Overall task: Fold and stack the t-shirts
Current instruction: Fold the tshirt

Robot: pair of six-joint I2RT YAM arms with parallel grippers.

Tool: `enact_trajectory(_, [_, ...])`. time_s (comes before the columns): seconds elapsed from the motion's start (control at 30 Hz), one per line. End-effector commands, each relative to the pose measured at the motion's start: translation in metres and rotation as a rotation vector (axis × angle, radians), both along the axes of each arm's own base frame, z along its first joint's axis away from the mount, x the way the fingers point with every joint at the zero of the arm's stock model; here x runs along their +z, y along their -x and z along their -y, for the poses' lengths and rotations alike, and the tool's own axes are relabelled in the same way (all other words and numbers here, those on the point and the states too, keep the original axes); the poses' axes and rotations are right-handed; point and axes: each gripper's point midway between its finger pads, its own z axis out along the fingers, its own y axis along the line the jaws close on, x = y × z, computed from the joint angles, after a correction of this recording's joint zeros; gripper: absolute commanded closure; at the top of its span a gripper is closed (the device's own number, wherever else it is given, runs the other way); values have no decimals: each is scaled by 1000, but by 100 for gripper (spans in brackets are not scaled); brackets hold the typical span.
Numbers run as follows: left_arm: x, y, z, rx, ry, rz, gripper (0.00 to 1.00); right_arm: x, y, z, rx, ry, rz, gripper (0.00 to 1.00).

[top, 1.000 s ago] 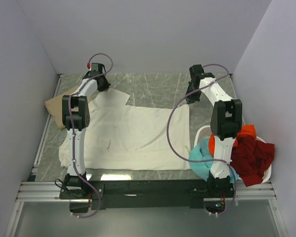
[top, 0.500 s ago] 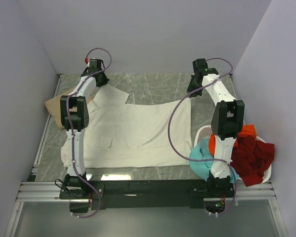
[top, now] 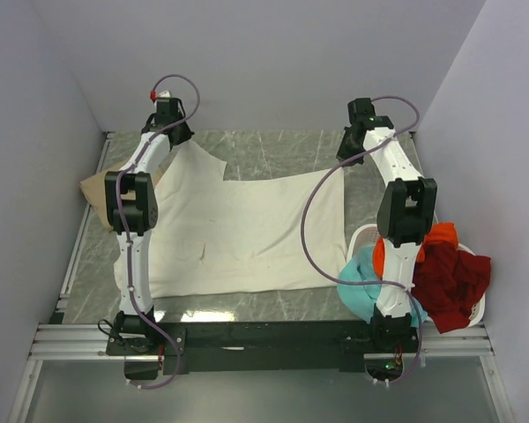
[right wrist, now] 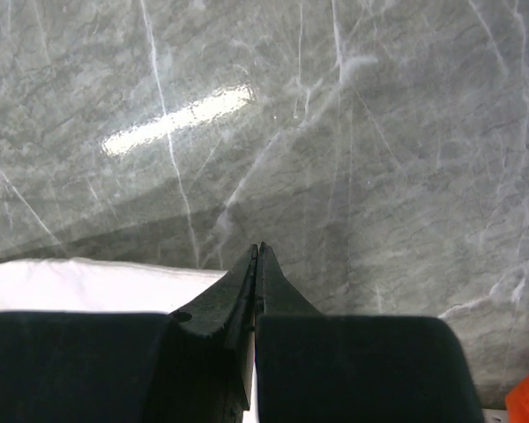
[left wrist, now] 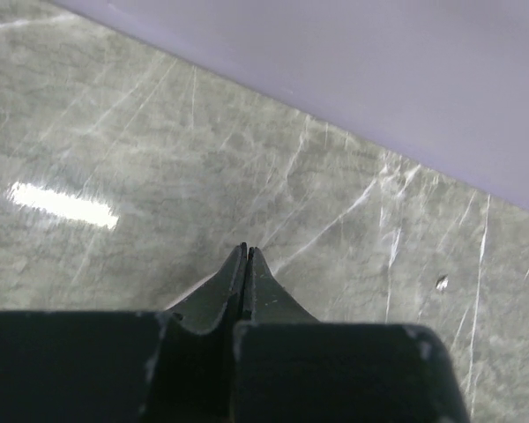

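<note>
While the cream-white t-shirt lies spread, its far corners are pinched by the left gripper and right gripper. A tan t-shirt is seen at left.

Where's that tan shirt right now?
In the top view, the tan t-shirt lies at the table's left edge, poking out beside the spread cream-white t-shirt, just left of the left arm.

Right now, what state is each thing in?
cream-white t-shirt: spread flat, far corners pinched.
tan t-shirt: lying folded at the left edge.
left tool: shut on cream-white t-shirt.
right tool: shut on cream-white t-shirt.
basket: heaped with teal shirt, orange shirt, dark red shirt.
</note>
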Motion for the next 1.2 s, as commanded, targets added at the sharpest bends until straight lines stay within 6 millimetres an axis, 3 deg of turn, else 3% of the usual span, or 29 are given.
enact_trajectory(0.0, [78,6,0,-46,-21,158,100,19,-6,14,-10,35,56,100])
enact_trajectory(0.03, [96,13,0,-51,-22,185,100,25,-4,13,-8,35,67,100])
enact_trajectory(0.07, [82,21,1,-66,-27,160,100,26,-4,14,-8,35,76,100])
enact_trajectory(0.1, [84,27,1,-72,-29,158,100,18,3,15,-6,36,53,100])
enact_trajectory(0.13, [95,35,1,-77,-31,171,100,24,6,14,-3,36,66,100])
enact_trajectory(0.17, [85,45,1,-85,-39,137,100,23,9,15,-2,35,66,100])
enact_trajectory(0.3, [78,77,-4,-77,-60,83,100,13,29,15,4,36,39,100])
enact_trajectory(0.33, [89,85,-6,-74,-61,98,100,20,33,15,6,31,55,100])
enact_trajectory(0.37, [76,95,-6,-78,-66,63,100,13,40,15,8,30,40,100])
enact_trajectory(0.53, [59,139,-10,-74,-73,-49,100,13,62,14,23,25,28,100])
enact_trajectory(0.8, [48,203,-20,-19,-73,-126,100,-8,104,14,27,31,-35,100])
enact_trajectory(1.0, [55,248,-36,50,-114,-148,100,-17,129,15,22,38,-59,100])
enact_trajectory(1.17, [81,279,-52,124,-144,-98,100,-17,143,14,29,46,-62,100])
